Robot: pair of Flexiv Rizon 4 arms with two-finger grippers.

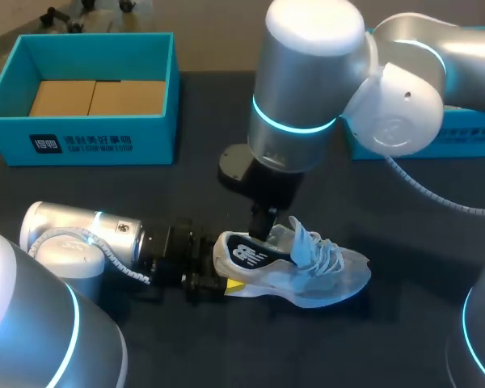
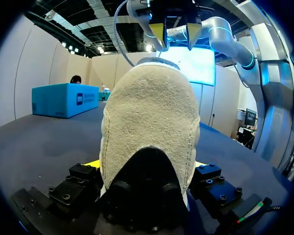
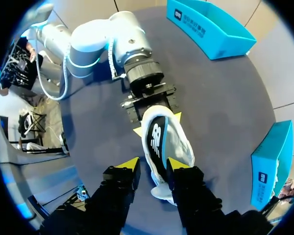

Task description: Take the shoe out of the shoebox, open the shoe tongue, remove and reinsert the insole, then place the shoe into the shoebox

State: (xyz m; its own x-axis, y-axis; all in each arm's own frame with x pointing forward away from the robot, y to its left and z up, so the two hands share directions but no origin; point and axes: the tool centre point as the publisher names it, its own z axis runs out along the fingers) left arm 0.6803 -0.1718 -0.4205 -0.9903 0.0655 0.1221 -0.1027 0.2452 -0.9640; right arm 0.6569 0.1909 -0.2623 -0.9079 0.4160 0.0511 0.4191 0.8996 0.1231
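Head view, shoe [image 1: 307, 271]: on the desk [image 1: 105, 194], well apart from the shoebox [image 1: 81, 144].
Left jaws: clamped on the shoe's heel to steady it.
Right jaws: spread, over the shoe's opening, insole next I guess.

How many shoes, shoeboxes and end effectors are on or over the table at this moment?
shoe: 1
blue shoeboxes: 2, left box with cardboard inside, right box behind the right arm
end effectors: 2, left end effector shut on the shoe's heel, right end effector open over it
Total: 5
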